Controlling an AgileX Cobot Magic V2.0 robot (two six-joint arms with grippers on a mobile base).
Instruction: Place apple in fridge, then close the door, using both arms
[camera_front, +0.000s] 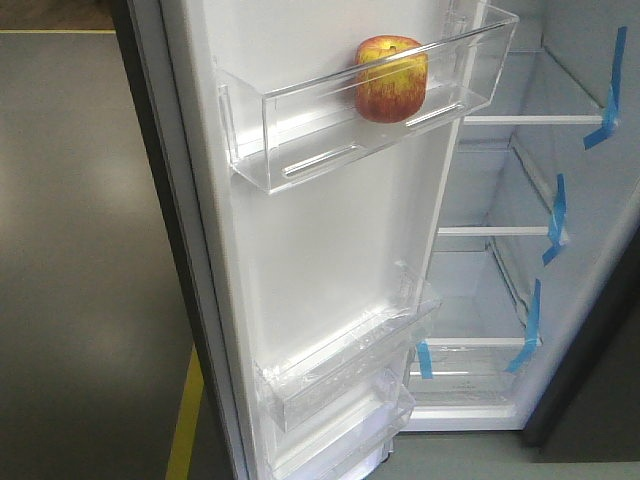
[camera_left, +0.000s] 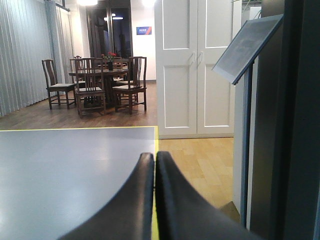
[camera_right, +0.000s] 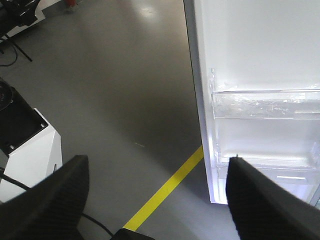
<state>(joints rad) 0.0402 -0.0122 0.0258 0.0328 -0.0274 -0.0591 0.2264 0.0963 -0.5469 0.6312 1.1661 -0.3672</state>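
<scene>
The red and yellow apple (camera_front: 391, 79) sits in the top clear bin (camera_front: 300, 120) of the open door (camera_front: 330, 250). The fridge (camera_front: 500, 280) stands open, white inside, with blue tape strips (camera_front: 555, 220) on its shelves. No arm shows in the front view. My left gripper (camera_left: 154, 157) is shut and empty, pointing over the floor beside the fridge's dark side (camera_left: 295, 125). My right gripper (camera_right: 157, 167) is open and empty, low over the floor, with its right finger (camera_right: 260, 200) next to the door's lower inner lining (camera_right: 260, 100).
A yellow floor line (camera_front: 185, 420) runs below the door and shows in the right wrist view (camera_right: 165, 187). A white box with cables (camera_right: 25, 145) stands at the left. White double doors (camera_left: 195, 65) and a dining table with chairs (camera_left: 97, 82) lie far off.
</scene>
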